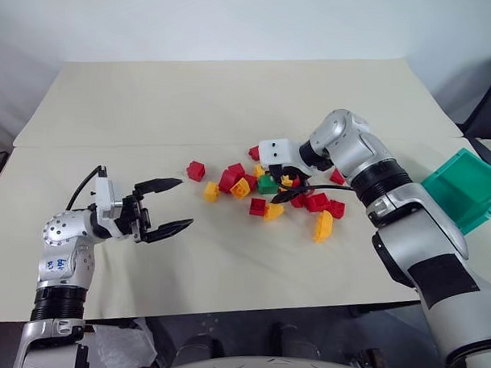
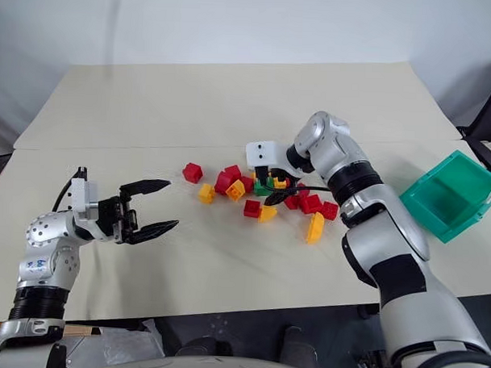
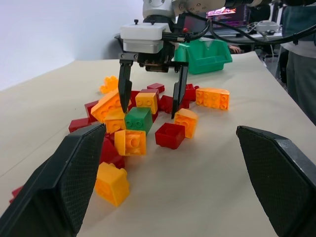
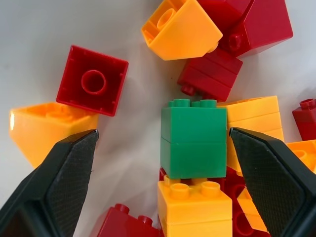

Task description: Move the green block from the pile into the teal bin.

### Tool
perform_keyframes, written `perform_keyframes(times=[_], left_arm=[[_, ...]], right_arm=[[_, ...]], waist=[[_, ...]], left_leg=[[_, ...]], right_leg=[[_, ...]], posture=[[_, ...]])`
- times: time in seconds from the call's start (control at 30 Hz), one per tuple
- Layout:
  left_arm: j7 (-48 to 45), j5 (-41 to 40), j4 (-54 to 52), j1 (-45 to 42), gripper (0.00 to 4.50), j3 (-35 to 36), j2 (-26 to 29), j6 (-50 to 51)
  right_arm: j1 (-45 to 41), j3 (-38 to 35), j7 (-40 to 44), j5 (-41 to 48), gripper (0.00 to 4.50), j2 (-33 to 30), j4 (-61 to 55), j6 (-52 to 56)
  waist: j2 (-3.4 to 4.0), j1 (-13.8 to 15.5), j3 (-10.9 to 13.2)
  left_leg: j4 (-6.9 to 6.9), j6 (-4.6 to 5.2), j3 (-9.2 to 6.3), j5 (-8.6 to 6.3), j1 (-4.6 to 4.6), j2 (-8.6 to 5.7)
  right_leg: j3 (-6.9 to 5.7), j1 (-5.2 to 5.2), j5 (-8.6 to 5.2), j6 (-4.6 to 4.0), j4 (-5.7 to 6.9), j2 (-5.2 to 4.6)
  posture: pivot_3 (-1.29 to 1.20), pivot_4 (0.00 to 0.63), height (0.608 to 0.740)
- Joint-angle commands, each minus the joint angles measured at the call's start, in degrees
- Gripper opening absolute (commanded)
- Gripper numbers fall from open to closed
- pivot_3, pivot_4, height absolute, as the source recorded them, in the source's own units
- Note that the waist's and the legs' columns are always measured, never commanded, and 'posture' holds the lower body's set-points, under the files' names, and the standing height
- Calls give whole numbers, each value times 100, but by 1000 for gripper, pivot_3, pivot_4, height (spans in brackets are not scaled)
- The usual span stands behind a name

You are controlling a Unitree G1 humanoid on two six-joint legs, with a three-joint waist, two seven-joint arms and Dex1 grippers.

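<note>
- Green plastic marks the one odd brick: the green block [image 4: 193, 137] lies in the middle of the pile [image 1: 265, 193], lying on its side with its studs pointing sideways, red and yellow-orange bricks pressed close around it.
- The right gripper [image 3: 152, 98] hangs directly over the pile, pointing steeply down, its two black fingers spread wide and holding nothing.
- Seen from the right wrist, the green block sits between the two open fingertips, nearer one of them, with a yellow-orange brick [image 4: 193, 202] touching its base end and another yellow-orange brick [image 4: 252, 121] just beside it.
- In the left wrist view, the fingertips reach down among the bricks, one by a yellow-orange brick to the side of the green block, the other by a red brick [image 3: 170, 135]; whether they touch anything cannot be told.
- The left gripper [image 1: 166, 204] is held above the beige table [image 1: 151, 108], well apart from the pile on the robot's left, pointing roughly level toward the bricks, its fingers wide open and empty.
- The teal bin [image 1: 463, 190] stands at the table's right edge, tilted, well apart from the pile and beyond the right arm's elbow.
- A lone red brick [image 1: 196, 170] lies at the pile's left fringe, nearest the left gripper.
</note>
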Motion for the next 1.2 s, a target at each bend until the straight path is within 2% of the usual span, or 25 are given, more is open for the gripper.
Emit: perform_keyframes(times=[0.03,0.33,0.83,1.2], left_arm=[[62,-51,-283,44,4500,94,62,-49],[18,-90,-345,23,4500,64,77,52],[119,-92,-493,149,4500,81,41,45],[178,-75,-550,179,4500,48,1,23]], right_arm=[[-125,-89,-80,-195,4452,107,226,-136],[-259,-82,-142,-521,4452,403,687,-256],[74,-103,638,-678,4452,132,-168,-50],[70,-250,334,-724,4452,415,0,12]], waist=[[0,-9,0],[0,-102,0],[0,-100,0],[2,-101,1]], left_leg=[[1,0,1,0,1,0],[2,-4,2,2,11,2],[4,-4,2,2,10,4],[0,-4,2,2,5,3]], right_leg=[[2,0,0,0,1,0],[7,4,0,0,11,0],[11,4,0,0,11,-1],[9,-1,0,0,9,-1]], posture=[[0,150,740],[0,150,740],[0,150,740],[0,150,740]])
